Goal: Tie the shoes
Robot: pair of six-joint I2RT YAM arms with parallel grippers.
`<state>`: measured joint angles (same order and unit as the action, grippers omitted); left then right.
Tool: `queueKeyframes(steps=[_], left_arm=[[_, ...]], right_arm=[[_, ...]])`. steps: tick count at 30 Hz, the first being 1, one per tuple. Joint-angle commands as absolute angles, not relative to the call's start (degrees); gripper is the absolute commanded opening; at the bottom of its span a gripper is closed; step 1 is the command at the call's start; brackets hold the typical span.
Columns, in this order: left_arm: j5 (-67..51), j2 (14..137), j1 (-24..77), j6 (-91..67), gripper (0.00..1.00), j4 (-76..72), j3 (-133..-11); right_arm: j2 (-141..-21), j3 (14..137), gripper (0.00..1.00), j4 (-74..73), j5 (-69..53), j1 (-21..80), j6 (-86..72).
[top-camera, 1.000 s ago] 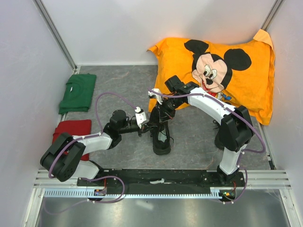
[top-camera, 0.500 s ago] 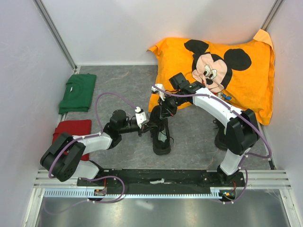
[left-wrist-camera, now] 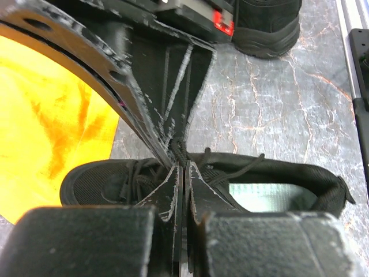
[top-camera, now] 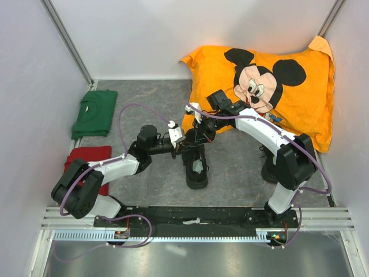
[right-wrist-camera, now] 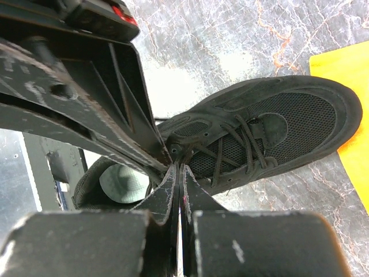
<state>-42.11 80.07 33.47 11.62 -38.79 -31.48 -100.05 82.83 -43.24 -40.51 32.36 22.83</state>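
We held our left gripper (left-wrist-camera: pixel 183 168) and right gripper (right-wrist-camera: pixel 177 168) pinched fully closed on the laces (left-wrist-camera: pixel 178 151) above one shoe (top-camera: pixel 196 167), mid-table toward the near edge. The other shoe (top-camera: pixel 266 172) stood by the right edge.

Pinched lace (left-wrist-camera: pixel 178 151) between pressed-together left gripper (left-wrist-camera: pixel 183 170) tips, above black shoe (left-wrist-camera: pixel 104 183) on marbled tabletop (left-wrist-camera: pixel 277 115), beside orange cloth (left-wrist-camera: pixel 46 121).

White walls (top-camera: pixel 173 34), grey marbled floor (top-camera: pixel 150 104), even light
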Motion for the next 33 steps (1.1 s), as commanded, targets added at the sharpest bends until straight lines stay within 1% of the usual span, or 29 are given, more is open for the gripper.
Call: queueKeyframes(steps=[1,16,33], left_arm=[[-41.57,81.56,33.31,11.59,0.02,-32.09,-34.72],[-39.55,82.09,33.31,13.36,0.02,-24.79,-36.21],[-42.19,84.64,34.1,8.18,0.02,-28.47,-40.25]], right_arm=[[-96.94,81.92,0.0,-41.31,-41.84,32.08,21.97],[-96.33,81.12,0.0,-40.08,-42.36,31.55,21.45],[-97.29,81.65,0.0,-40.43,-45.97,31.64,20.3]])
